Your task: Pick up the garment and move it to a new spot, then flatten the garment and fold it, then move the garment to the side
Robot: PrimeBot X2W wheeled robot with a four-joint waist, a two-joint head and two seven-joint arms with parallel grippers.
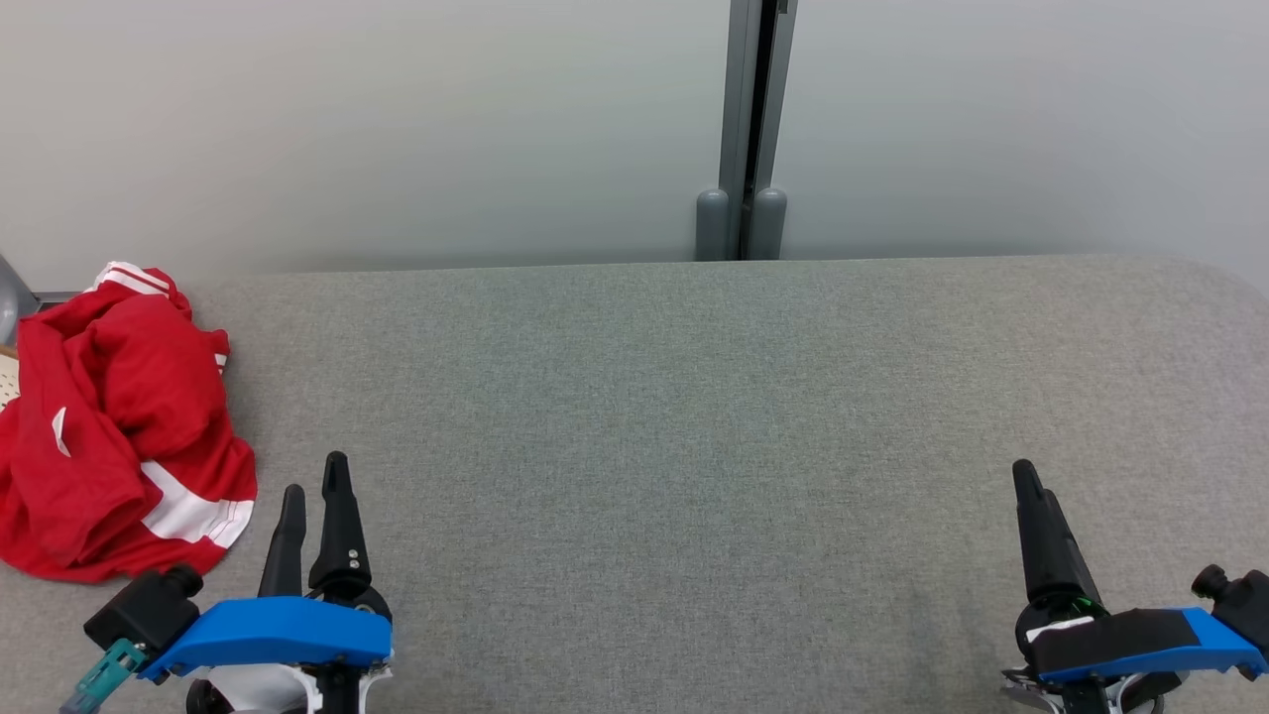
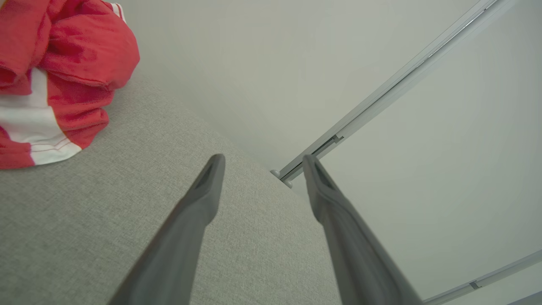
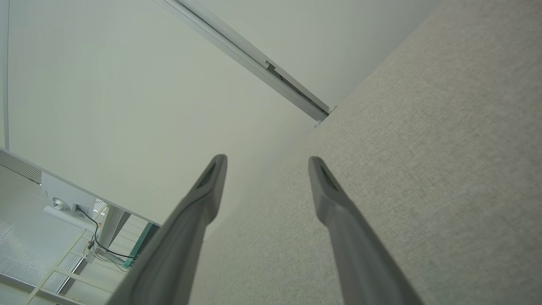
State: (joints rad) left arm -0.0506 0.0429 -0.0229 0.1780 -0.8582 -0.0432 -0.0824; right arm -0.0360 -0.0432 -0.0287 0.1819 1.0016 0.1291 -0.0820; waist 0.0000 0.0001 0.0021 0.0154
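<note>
Garment: you see a crumpled red fabric garment with white stripes (image 1: pixel 119 426), middle left of the frame, lying on the grey cloth table (image 1: pixel 694 397).
Left gripper (image 1: pixel 315 474): spread, empty, near it.
Right gripper (image 3: pixel 267 160): spread, empty.

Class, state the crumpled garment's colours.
Red with white stripes, the garment shows best in the head view.

surface: grey fabric table (image 1: pixel 694 446) | behind: pale wall (image 1: pixel 347 119) | seam: grey post (image 1: pixel 744 129)

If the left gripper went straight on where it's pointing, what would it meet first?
Probably the pale wall: the left gripper points across the grey tabletop, with the red garment off to its left.
</note>
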